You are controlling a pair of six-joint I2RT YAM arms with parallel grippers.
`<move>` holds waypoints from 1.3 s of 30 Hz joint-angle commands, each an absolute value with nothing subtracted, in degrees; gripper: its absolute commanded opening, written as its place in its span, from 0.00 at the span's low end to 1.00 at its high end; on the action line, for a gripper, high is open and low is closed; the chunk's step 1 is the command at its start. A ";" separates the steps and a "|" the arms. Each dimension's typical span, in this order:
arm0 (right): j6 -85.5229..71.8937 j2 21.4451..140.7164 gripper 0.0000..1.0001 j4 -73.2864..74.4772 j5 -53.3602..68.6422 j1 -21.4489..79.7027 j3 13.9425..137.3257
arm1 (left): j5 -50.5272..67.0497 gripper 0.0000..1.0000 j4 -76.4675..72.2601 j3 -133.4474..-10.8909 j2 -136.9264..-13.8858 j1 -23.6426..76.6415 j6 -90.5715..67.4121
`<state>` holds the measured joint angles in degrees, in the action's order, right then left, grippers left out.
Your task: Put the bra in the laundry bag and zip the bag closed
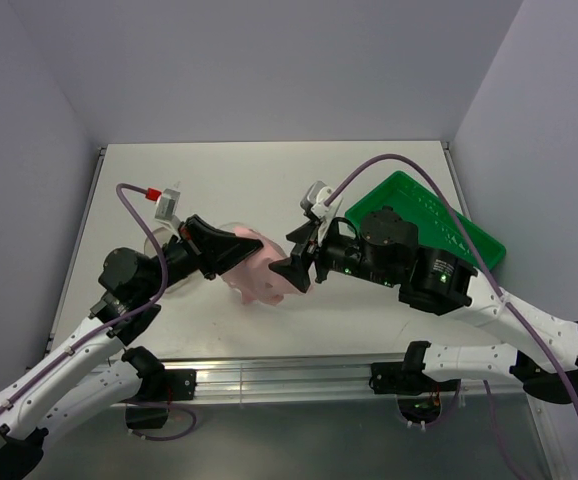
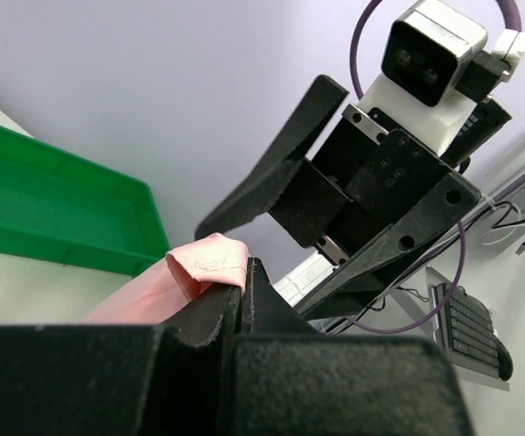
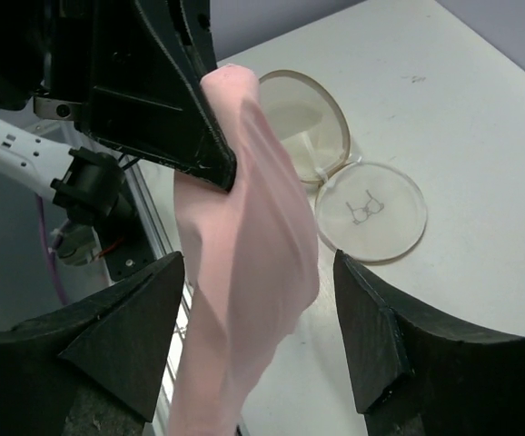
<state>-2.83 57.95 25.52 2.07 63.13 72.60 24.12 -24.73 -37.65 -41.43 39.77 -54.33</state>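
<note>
The pale pink bra (image 1: 262, 279) hangs above the table from my left gripper (image 1: 236, 249), which is shut on its top edge. The left wrist view shows the fabric (image 2: 203, 263) pinched at my left gripper's tips (image 2: 243, 272). My right gripper (image 1: 305, 264) is open, one finger on each side of the hanging bra (image 3: 253, 227) without touching it; it also shows in its own view (image 3: 258, 268). The laundry bag (image 3: 370, 211) lies open on the table as two joined discs beyond the bra. The nearer disc carries a small dark bra mark. In the top view the bag is mostly hidden under my left arm.
A green plastic tray (image 1: 421, 200) sits at the right side of the table, partly under my right arm; it also shows in the left wrist view (image 2: 54, 213). The table's near edge with its metal rail (image 1: 289, 375) runs just below the bra.
</note>
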 commanded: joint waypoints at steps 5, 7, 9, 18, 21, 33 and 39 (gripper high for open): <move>-2.11 59.15 0.74 24.26 -2.20 63.46 72.34 | 24.17 0.00 -29.53 -39.90 -40.52 40.87 -55.55; -2.63 58.71 0.58 22.94 -1.93 63.46 72.07 | 24.17 0.00 -29.53 -39.81 -40.52 40.96 -55.28; -3.07 58.01 0.31 21.98 -1.93 63.46 71.98 | 24.17 0.00 -29.09 -39.90 -40.52 40.96 -55.20; -5.10 54.67 0.00 24.34 1.56 61.00 76.19 | 18.29 0.67 -12.95 -44.73 -35.78 40.96 -41.96; -3.96 54.75 0.00 27.41 5.88 59.59 79.53 | 16.17 0.88 -1.43 -46.58 -31.74 40.96 -35.62; -1.05 58.88 0.00 36.65 16.25 58.62 94.74 | 24.51 0.99 6.43 -40.26 -24.08 40.96 -29.71; -0.97 60.82 0.00 38.67 16.70 58.62 98.35 | 32.33 0.98 1.85 -40.34 -27.85 40.96 -28.65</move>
<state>-1.78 59.94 37.39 15.31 58.87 95.83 25.85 6.20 -39.72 -26.04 40.84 -30.63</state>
